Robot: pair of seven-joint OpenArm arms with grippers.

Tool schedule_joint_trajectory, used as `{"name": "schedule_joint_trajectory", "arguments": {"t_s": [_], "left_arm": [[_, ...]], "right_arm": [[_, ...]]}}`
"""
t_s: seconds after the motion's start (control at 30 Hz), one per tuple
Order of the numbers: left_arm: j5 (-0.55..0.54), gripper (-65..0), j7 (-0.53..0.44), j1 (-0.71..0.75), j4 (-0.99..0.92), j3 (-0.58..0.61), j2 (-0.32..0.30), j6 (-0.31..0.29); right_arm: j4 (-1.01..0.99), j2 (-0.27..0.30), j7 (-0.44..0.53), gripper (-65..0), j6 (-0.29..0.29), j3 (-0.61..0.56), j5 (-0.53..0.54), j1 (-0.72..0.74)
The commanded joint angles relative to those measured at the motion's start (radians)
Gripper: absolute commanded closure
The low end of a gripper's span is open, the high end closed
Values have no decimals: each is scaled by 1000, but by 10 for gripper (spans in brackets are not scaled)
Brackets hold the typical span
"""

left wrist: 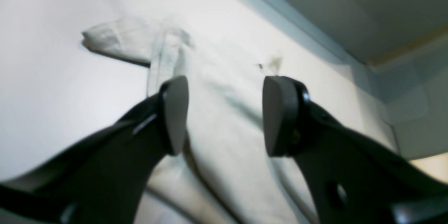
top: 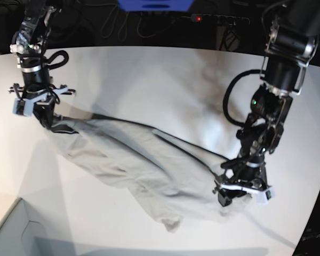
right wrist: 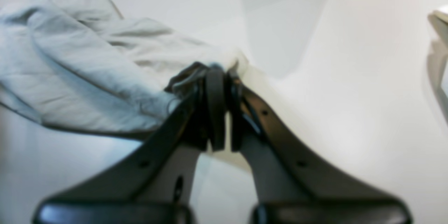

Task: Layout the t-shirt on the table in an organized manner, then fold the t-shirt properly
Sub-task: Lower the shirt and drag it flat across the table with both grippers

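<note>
A grey shirt (top: 144, 165) stretches diagonally across the white counter (top: 165, 80). Near, the left hand (left wrist: 224, 115) hovers over one end, jaws apart, gripping nothing. Farther, the right hand (right wrist: 218, 108) pinches the opposite end.

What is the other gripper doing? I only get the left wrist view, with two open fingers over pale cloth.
Observer: The right gripper is shut on a bunched edge of the t-shirt.
Operator: Where is that, compared with mine?
Observer: In the base view it is at the shirt's far corner, opposite the left gripper.
Operator: Is the shirt flat?
Observer: No. It lies stretched in a wrinkled diagonal band across the table between the two grippers.
Operator: Anything else on the table?
Observer: A pale box corner shows at the base view's lower left edge.
</note>
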Motion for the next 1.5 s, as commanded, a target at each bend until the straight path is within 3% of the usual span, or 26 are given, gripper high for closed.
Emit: {"name": "schedule_joint_trajectory", "arguments": {"t_s": [0.0,0.13,0.27,0.63,0.83,0.9,0.97,1.03,1.07,1.13,1.27,1.47], "left_arm": [[-3,-329,-22,25,55,-35,-11,21],[7,-330,-17,131,81,-138,-11,46],[7,-330,-19,128,-39,-110,-9,46],[7,-330,-17,-48,-393,-66,97,44],[7,-328,-17,-101,-436,-56,134,43],[7,-290,-17,-104,-436,-41,135,43],[7,-169,-19,-114,-436,-20,132,43],[7,0,-17,-116,-438,-21,128,43],[7,0,-17,-116,-438,-21,124,43],[1,-22,-17,-116,-436,-21,105,43],[-34,-2,-16,-62,-306,-24,51,49],[-263,0,-23,237,118,-47,-158,55]], "right_arm": [[19,3,34,0,6,-8,14,5],[19,3,34,0,6,-13,14,2],[19,3,34,0,6,-13,14,2],[19,3,34,0,6,-11,14,-23],[19,3,34,0,6,-5,14,-35],[19,3,34,0,6,-7,14,-37],[19,3,34,0,6,-7,14,-38],[19,3,34,0,6,-7,14,-38],[19,3,34,0,6,-7,14,-38],[19,3,34,0,6,-7,14,-38],[19,3,34,0,6,-11,14,-41],[23,-2,34,0,6,-10,20,-100]]}}
